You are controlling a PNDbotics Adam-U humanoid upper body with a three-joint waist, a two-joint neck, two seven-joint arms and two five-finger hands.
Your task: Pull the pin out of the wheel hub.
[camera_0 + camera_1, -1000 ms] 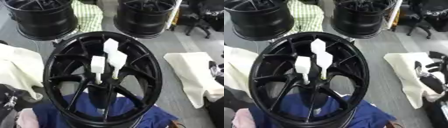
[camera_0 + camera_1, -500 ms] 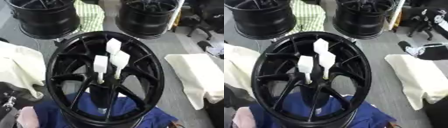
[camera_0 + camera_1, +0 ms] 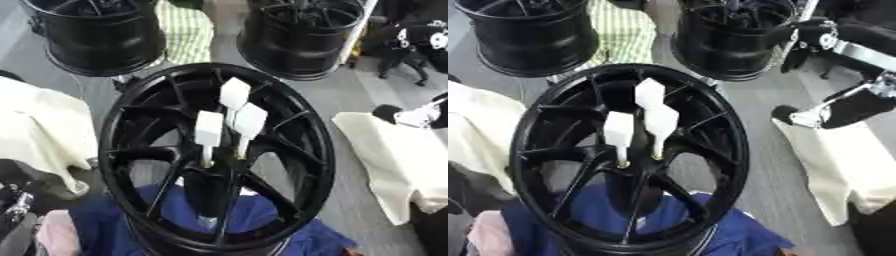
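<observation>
Pins (image 3: 210,131) stand upright in the hub at the wheel (image 3: 297,130) centre, three white tabs bunched close. My right hand (image 3: 811,116) sits off right, over a cloth (image 3: 833,165); I cannot tell its fingers. Reaching in, I risk catching a neighbouring tab or a spoke.

Black multi-spoke wheel hub (image 3: 289,125) sits face-up and tilted on a blue cloth, centre of view; three white pins (image 3: 208,131) with cube-shaped heads stand upright in its centre, close together, none pulled out
</observation>
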